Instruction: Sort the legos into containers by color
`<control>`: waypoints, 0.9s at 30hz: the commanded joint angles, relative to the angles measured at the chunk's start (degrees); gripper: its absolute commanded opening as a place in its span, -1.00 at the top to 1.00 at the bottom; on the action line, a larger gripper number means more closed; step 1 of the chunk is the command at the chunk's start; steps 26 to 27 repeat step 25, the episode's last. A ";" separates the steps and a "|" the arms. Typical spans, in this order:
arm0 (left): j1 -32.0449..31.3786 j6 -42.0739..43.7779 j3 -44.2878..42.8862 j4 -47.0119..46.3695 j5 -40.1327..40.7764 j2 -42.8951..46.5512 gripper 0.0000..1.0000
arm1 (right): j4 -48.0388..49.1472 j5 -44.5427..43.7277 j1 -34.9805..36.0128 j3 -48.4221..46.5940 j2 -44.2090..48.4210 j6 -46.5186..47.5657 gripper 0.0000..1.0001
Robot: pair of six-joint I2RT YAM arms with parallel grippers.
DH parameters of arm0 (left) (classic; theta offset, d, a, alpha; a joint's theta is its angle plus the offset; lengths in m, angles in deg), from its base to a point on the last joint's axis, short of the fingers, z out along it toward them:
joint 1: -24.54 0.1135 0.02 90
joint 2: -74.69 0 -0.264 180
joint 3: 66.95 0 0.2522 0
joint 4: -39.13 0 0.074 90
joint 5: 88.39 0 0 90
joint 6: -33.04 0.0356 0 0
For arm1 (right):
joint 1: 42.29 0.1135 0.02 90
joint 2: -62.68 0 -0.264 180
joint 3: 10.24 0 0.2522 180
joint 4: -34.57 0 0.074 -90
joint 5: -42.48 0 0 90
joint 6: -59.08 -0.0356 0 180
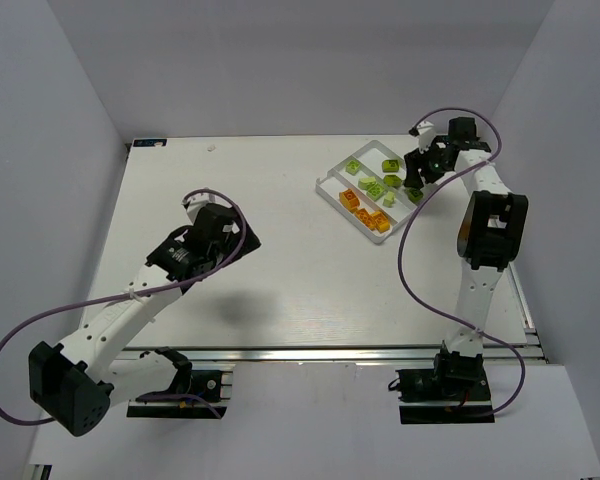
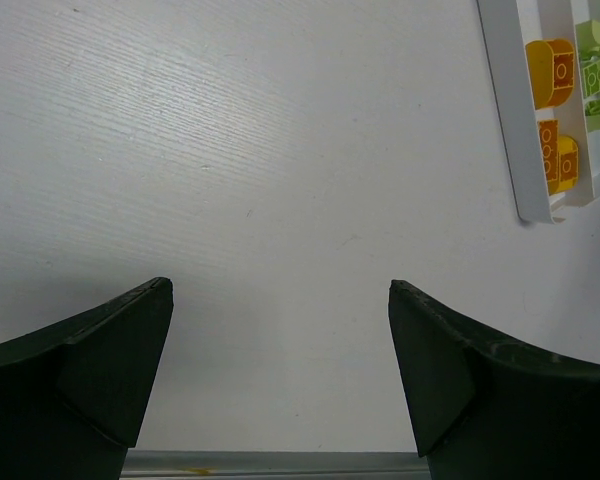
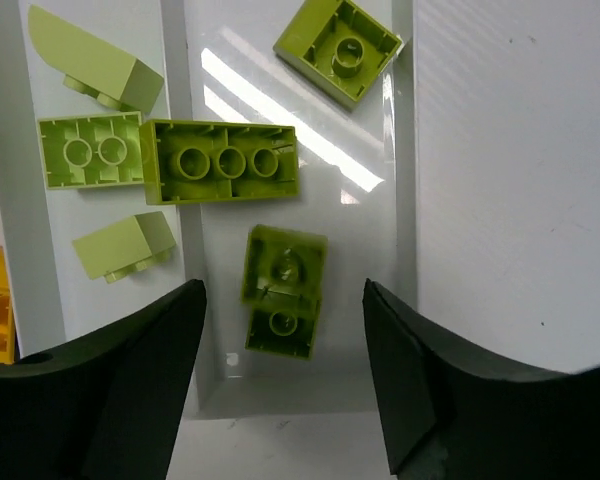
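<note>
The right hand (image 3: 282,290) is spread wide and empty above the white tray (image 3: 405,150), which holds several lime green bricks (image 3: 220,162) and three yellow-orange bricks (image 2: 550,72). The left hand (image 2: 280,290), spread wider, grips nothing over the tabletop (image 2: 230,150).

Table (image 1: 280,260): white, with a fine, faint parallel grain visible in the left wrist view.
Tray (image 2: 502,100): plain white and glossy, with bright glare streaks on one compartment floor.
Green legos (image 3: 220,162): uniform lime green, some a paler shade than others.
Yellow legos (image 2: 552,72): yellow-orange, one a deeper orange.
Jaws: matt black on both arms.
Left arm (image 1: 120,320), right arm (image 1: 477,290): white links, black joints and bases.
Cables (image 1: 399,268): purple.
Enclosure walls (image 1: 280,60): pale grey-lilac.
</note>
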 commanded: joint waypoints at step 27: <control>0.28 16.13 -3.75 -14.45 -10.48 -1.48 -0.96 | 5.87 16.90 -0.65 22.19 35.21 -32.08 -0.79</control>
